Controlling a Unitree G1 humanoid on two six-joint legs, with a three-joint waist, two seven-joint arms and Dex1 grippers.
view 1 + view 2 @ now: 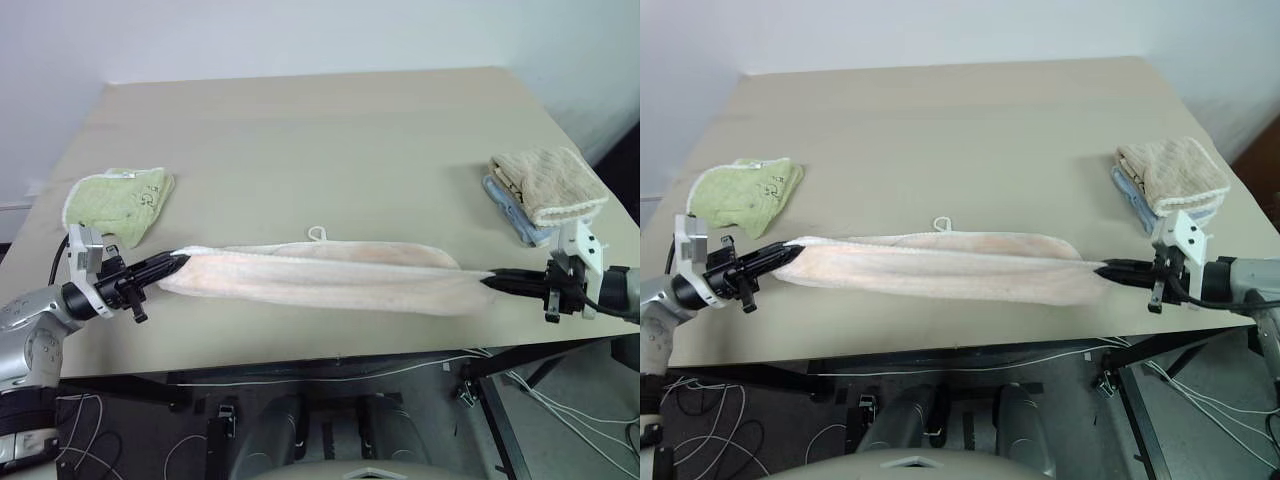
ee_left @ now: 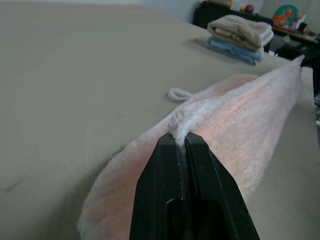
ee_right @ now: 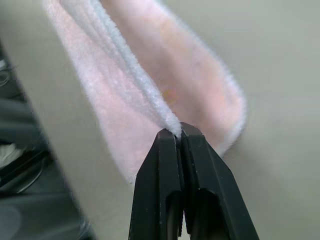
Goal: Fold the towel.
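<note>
Beige table under me, its near edge parallel to the towel. My left gripper pinches one end, my right gripper the other, both clamped on white edging. I'd keep it taut and carry both ends forward evenly. Its long axis runs left to right, loop pointing away from me.

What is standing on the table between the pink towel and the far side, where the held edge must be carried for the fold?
Nothing visible. The left gripper and right gripper are shut on the towel ends. Behind it the table is bare; the green towel and the beige and blue towels lie off to the sides.
</note>
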